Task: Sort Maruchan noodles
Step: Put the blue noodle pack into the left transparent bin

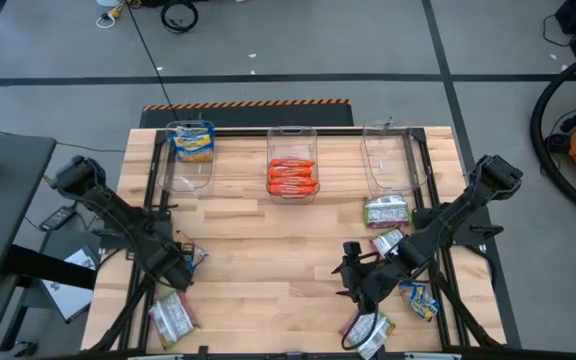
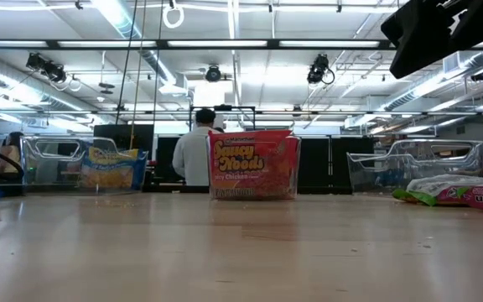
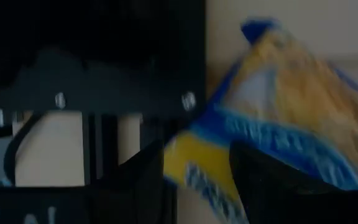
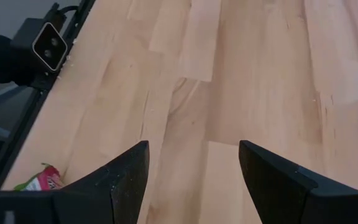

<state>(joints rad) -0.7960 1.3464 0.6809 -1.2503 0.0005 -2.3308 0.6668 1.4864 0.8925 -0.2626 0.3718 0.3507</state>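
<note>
High view: three clear bins along far edge — left bin [image 1: 190,152] with yellow-blue packet [image 1: 194,140], middle bin [image 1: 292,160] with orange-red packets [image 1: 292,176], right bin [image 1: 392,160] empty. Loose crinkly flat packets near right edge [image 1: 386,212] and front-left corner [image 1: 171,318]. Left gripper [image 1: 181,268] part open at yellow-blue packet [image 3: 278,124] at left edge. Right gripper [image 4: 191,180] spread over bare wood table [image 1: 268,250], centre open.

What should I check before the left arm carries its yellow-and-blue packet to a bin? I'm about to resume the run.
1. Yellow-and-blue packet between the left gripper fingers: not yet.
2. Grip firm: not yet.
3. Left bin already holds a matching packet: ok.
4. Middle bin holds only orange-red packets: ok.
5. Right gripper open, empty, over bare table: ok.
6. Path along the table's left side free: cannot tell.
</note>
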